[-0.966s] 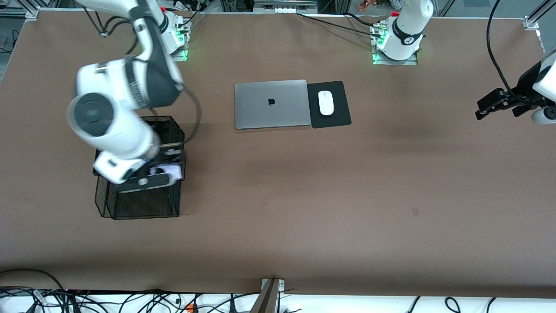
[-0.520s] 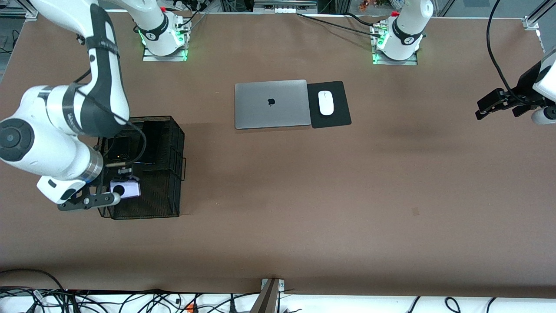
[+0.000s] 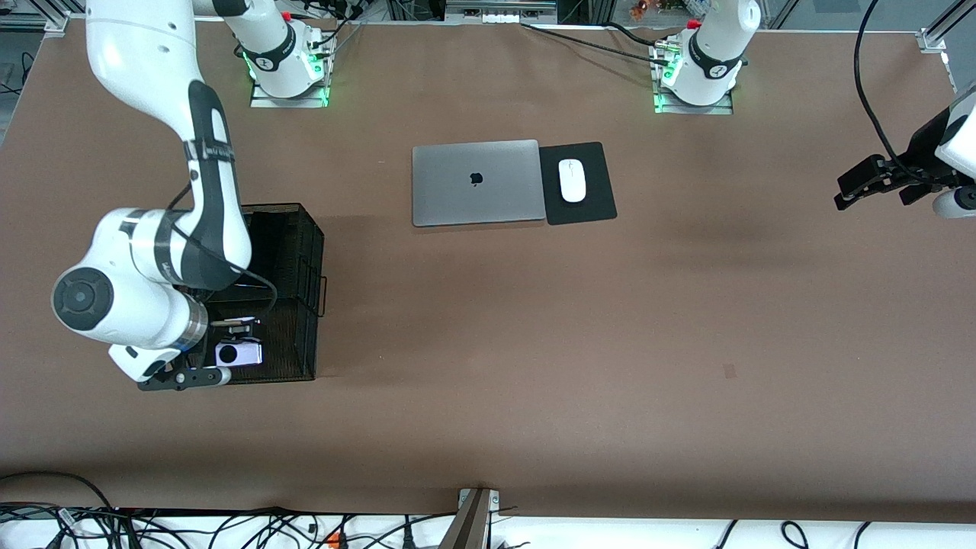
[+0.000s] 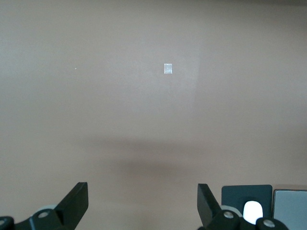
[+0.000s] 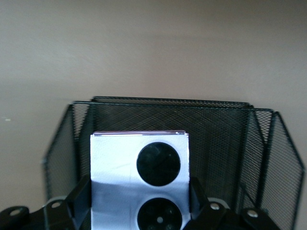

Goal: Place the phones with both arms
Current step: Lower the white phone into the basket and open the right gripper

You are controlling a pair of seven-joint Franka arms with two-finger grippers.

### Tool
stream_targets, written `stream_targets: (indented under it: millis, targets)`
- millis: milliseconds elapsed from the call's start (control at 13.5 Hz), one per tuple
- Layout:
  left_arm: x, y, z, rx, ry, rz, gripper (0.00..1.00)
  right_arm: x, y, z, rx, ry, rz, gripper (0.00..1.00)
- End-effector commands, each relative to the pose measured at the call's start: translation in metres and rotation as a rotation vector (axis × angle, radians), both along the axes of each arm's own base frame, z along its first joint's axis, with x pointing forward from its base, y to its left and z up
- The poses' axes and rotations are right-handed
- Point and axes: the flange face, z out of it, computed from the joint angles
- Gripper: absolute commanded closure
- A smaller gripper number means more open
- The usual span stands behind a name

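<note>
Over the black mesh basket (image 3: 293, 252) at the right arm's end of the table, front view: right gripper (image 3: 229, 343) holds the lilac-white phone (image 3: 239, 354) above the compartment nearest the camera. Left gripper (image 3: 869, 183) waits, jaws wide, holding nothing.

Left wrist view: bare table, laptop and mouse at the edge.

Right wrist view: fingers clamp the phone's sides, mesh dividers close ahead. Risk: a tilted release could catch a phone corner on a divider.

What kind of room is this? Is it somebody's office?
Probably a robot lab, not an office. Two robot arms are bolted to the big brown table, loose cables trail along its edge, and a laptop and mouse lie there like props.
</note>
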Motion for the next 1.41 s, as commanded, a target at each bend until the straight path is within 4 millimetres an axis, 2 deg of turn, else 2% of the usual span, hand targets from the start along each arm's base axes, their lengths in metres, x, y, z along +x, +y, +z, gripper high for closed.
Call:
stream_targets:
  millis: [0,223,297,372,743,1041,1189,1338]
  targets:
    - [-0.002,-0.001,0.006,-0.017,-0.004,-0.017,0.0,-0.009,-0.018,-0.028,0.026,-0.005,-0.004,1.0]
    - [-0.002,-0.001,0.006,-0.017,-0.004,-0.017,0.0,-0.013,-0.021,-0.046,0.029,0.008,-0.025,1.0]
    - [-0.002,-0.001,0.006,-0.017,-0.004,-0.017,0.0,-0.014,-0.022,-0.052,0.035,0.017,-0.034,0.54]
    - [-0.002,-0.001,0.006,-0.017,-0.004,-0.017,0.0,-0.014,-0.022,-0.052,0.042,0.014,-0.041,0.01]
    - [-0.002,-0.001,0.006,-0.017,-0.004,-0.017,0.0,-0.01,-0.022,-0.038,0.045,-0.002,-0.034,0.0]
    - [-0.002,-0.001,0.006,-0.017,-0.004,-0.017,0.0,-0.011,-0.022,0.008,0.059,-0.005,-0.028,0.0]
    - [-0.002,-0.001,0.006,-0.017,-0.004,-0.017,0.0,-0.018,-0.022,0.04,0.063,0.012,-0.017,0.0]
    - [-0.002,-0.001,0.006,-0.017,-0.004,-0.017,0.0,-0.032,-0.022,0.08,0.049,0.039,0.011,0.0]
